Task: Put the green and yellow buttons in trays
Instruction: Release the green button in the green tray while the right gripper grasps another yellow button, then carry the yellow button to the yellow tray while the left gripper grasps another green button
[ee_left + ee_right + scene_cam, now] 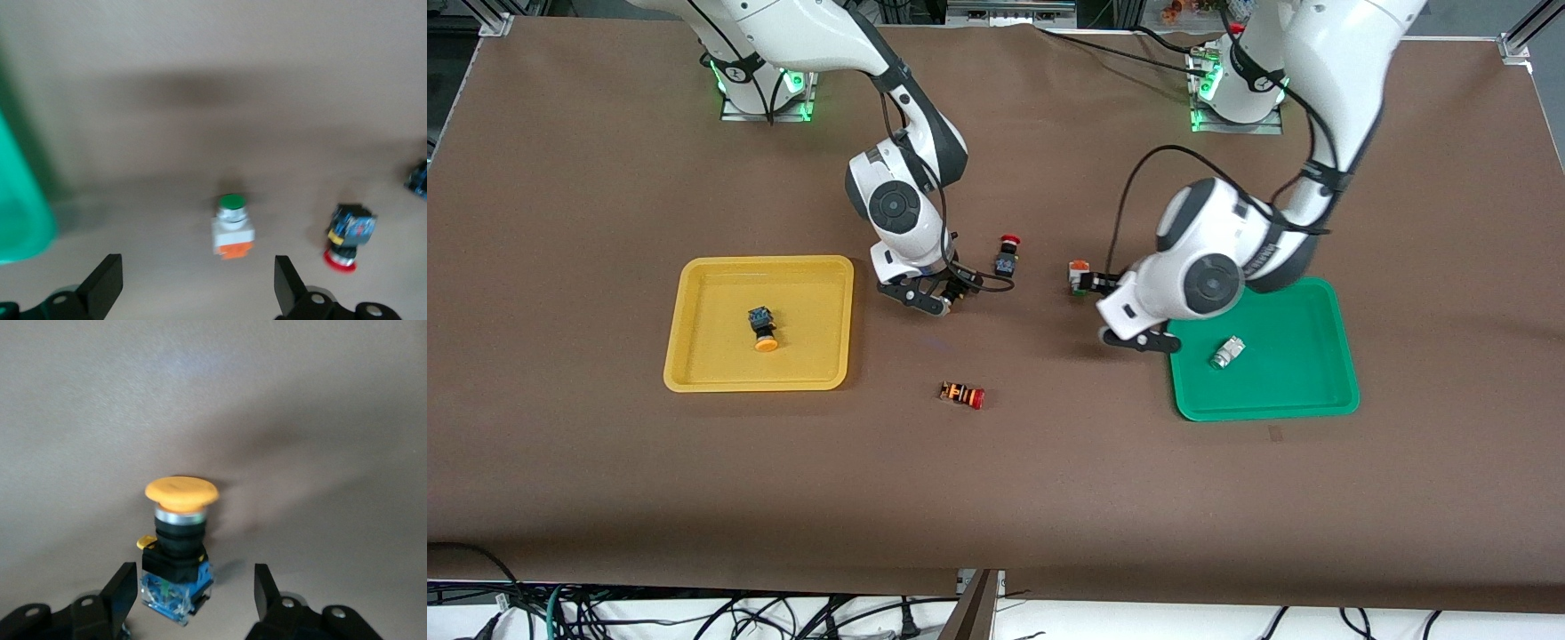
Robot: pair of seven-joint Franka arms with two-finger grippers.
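Observation:
A yellow-capped, black-blue button (177,547) stands on the table between the open fingers of my right gripper (197,593), close to one finger; in the front view that gripper (958,292) hides it. My left gripper (1092,284) is open and well above the table at a white button with a green cap and orange end (232,227), which lies just ahead of its fingers (100,290) and also shows in the front view (1079,274). The yellow tray (809,302) holds a yellow-capped button (763,329). The green tray (1298,320) holds a white-silver button (1227,353).
A black switch with a red cap (1008,256) stands between the two grippers and also shows in the left wrist view (347,233). An orange-striped switch with a red cap (963,395) lies nearer the front camera, between the trays.

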